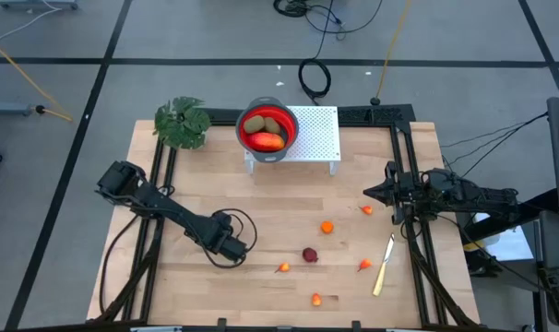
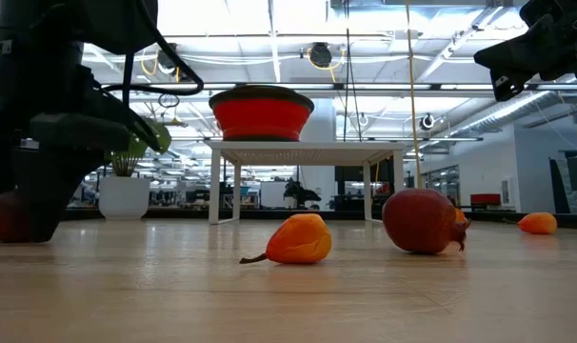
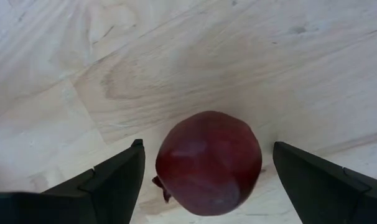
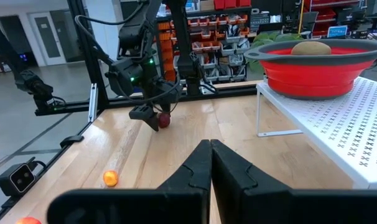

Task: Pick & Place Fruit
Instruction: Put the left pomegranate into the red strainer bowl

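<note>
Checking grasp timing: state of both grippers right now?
Left gripper: open, fingers either side of a dark red fruit on the table, not gripping it.
Right gripper: shut, holding nothing, at the table's right side.

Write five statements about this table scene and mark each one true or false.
1. The left end effector stands open with a dark red fruit between its fingers. True.
2. The right end effector is open. False: its fingers are shut together.
3. The red bowl sits directly on the wooden table. False: it stands on the white perforated stand.
4. The knife lies on the table on the right arm's side. True.
5. The bowl is empty. False: it holds olive-brown fruits and a red-orange piece.
</note>
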